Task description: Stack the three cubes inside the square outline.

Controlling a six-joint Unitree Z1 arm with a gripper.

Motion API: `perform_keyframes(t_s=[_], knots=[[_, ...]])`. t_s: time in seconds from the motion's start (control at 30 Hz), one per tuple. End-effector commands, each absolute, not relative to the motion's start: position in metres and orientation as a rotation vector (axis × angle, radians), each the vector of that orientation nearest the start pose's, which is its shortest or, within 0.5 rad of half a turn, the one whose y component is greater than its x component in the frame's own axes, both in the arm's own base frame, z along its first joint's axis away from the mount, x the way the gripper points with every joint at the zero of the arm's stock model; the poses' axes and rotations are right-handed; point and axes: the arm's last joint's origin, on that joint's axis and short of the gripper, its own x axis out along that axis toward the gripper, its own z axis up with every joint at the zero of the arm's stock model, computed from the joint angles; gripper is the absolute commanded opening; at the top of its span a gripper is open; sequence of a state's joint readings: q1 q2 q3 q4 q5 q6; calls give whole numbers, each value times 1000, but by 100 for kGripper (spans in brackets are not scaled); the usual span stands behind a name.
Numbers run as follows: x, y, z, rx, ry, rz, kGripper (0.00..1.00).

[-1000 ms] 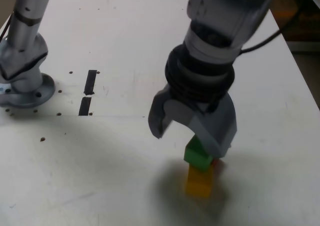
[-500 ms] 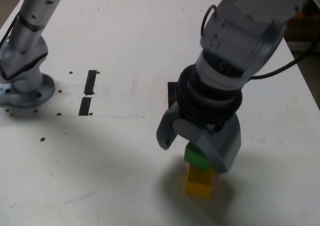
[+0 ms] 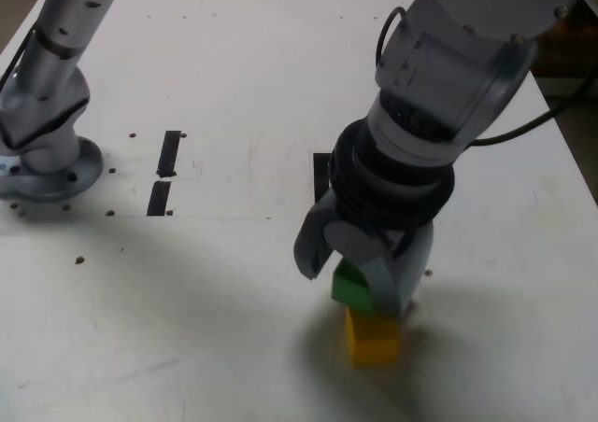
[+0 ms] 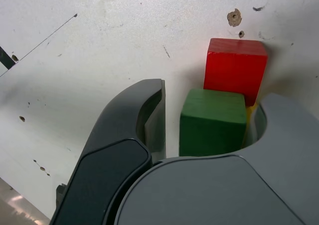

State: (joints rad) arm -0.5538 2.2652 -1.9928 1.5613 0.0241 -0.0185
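1. Jaws of the grey two-fingered gripper (image 3: 360,282) in the exterior view have drawn in around the small green cube (image 3: 352,288); it sits between them atop the small yellow cube (image 3: 374,336), near the white table's (image 3: 234,58) front edge.
2. Behind the arm, a corner of the thick black square outline (image 3: 320,170) peeks out towards the table's middle, apart from the stack.
3. Two short black tape strips (image 3: 165,172) lie near the silver arm base (image 3: 47,156) by the exterior view's left edge.
4. Arm reaches steeply down, wrist almost vertical.
5. Wrist view: the gripper (image 4: 204,123) brackets the green cube (image 4: 212,121); a thin gap shows beside the dark finger, the pale one hides its side, so I cannot tell whether it grips. The small red cube (image 4: 234,68) rests on the table (image 4: 99,46) just beside the stack.
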Motion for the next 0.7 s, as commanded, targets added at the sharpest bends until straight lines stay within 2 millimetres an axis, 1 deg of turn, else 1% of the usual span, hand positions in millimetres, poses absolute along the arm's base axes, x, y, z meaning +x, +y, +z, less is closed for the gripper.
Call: perform_keyframes(t_s=[0.0,0.17,0.33,0.4,0.5,0.57,0.67], knots=[[357,-218,250,513,1793,-349,42],[356,-216,252,513,1800,-342,39],[350,-211,263,519,1787,-319,33],[346,-206,268,519,1785,-299,31],[331,-191,277,515,1799,-245,31],[317,-176,280,507,1815,-204,31],[296,-153,275,475,1831,-158,31]])
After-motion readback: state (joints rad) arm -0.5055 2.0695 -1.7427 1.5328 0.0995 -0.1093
